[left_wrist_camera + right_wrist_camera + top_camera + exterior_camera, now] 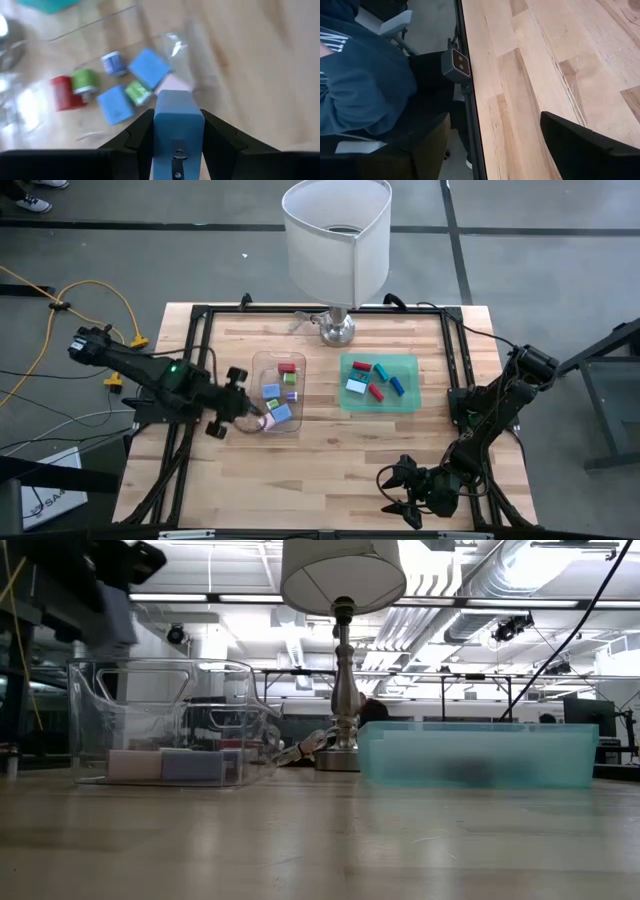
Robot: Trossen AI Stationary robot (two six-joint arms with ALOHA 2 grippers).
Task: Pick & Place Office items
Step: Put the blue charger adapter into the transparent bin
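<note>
A light wooden plank tabletop (330, 460) is framed by black rails. At its far edge, near the middle, a lamp (336, 240) with a white shade is stood on a metal base. A clear plastic tray (277, 392) is set left of centre, and a flat green translucent tray (380, 384) just to its right.

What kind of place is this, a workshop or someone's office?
Probably a robotics lab in an industrial-style hall: exposed ducts and pipes run under the ceiling, the wooden table sits in a black frame on bare concrete, and a yellow cable trails across the floor.
</note>
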